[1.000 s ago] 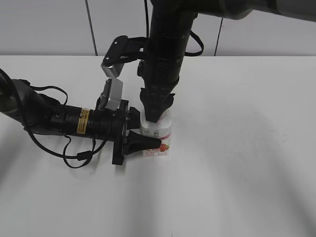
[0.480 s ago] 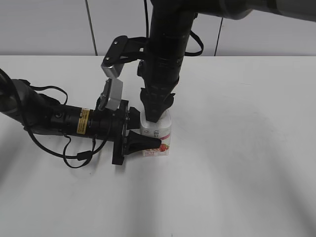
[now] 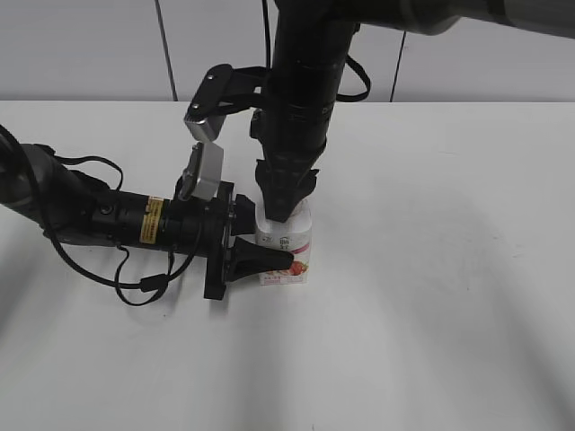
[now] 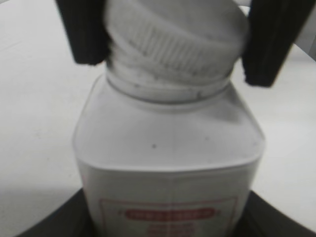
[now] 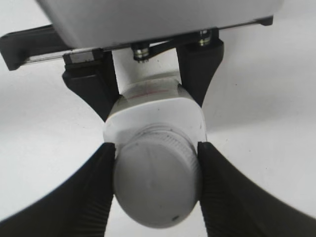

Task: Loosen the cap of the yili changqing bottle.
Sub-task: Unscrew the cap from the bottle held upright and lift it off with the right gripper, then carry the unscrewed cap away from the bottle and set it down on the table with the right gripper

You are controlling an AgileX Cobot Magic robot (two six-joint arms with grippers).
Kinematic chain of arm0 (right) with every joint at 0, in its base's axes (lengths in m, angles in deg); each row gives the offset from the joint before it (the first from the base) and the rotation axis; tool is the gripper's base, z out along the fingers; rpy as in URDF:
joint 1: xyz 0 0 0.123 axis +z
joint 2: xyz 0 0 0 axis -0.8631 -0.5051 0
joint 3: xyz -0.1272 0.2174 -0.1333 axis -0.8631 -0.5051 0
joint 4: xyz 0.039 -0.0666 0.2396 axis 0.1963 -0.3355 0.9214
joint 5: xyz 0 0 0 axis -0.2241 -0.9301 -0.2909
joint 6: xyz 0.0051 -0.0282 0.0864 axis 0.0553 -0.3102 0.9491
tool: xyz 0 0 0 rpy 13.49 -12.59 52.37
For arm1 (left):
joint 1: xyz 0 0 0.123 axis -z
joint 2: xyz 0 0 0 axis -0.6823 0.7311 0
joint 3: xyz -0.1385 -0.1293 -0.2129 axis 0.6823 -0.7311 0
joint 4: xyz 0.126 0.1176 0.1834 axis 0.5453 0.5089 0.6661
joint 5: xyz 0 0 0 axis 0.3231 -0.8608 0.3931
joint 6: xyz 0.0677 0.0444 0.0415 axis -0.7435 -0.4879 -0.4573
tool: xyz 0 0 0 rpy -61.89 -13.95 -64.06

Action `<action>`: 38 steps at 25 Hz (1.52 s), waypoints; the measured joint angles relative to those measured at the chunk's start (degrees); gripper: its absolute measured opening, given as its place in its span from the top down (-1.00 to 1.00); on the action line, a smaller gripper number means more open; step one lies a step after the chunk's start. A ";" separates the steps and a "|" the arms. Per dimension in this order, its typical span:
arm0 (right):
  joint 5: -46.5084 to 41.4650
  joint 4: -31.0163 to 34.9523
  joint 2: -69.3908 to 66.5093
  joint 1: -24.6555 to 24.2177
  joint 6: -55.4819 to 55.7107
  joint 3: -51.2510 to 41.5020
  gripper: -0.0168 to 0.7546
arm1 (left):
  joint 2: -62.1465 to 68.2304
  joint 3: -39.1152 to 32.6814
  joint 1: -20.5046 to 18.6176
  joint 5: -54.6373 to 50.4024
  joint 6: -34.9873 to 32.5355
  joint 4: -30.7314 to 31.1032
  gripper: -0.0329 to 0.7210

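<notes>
Cap [image 5: 157,185], ribbed and white, sits on the neck of the yili changqing bottle [image 3: 286,247], which stands upright on the white table [image 3: 431,269], left of centre. In the left wrist view it looks tilted on the threads, so probably loosened already. The left gripper [image 3: 269,260], lying low from the left, is clenched on the bottle's body to stop it turning. The right gripper [image 5: 156,148], reaching straight down, grasps the cap from both sides, ready to twist.
</notes>
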 joint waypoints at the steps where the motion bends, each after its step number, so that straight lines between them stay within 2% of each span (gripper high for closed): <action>1: 0.00 0.00 0.05 0.00 0.00 0.00 -0.08 | 0.00 0.00 0.00 0.00 0.00 0.00 -0.05; 22: 0.18 0.28 2.96 0.00 -0.02 -0.39 -0.05 | -0.07 0.00 0.11 -0.17 0.20 -0.16 -0.05; 29: 0.18 -4.52 3.08 0.00 5.13 -0.39 -0.04 | -0.07 0.00 0.11 -0.77 0.20 -0.16 -0.05; 38: 0.18 -4.64 5.49 0.00 8.89 -0.39 -0.04 | -0.12 0.00 0.11 -0.98 0.32 -0.16 -0.05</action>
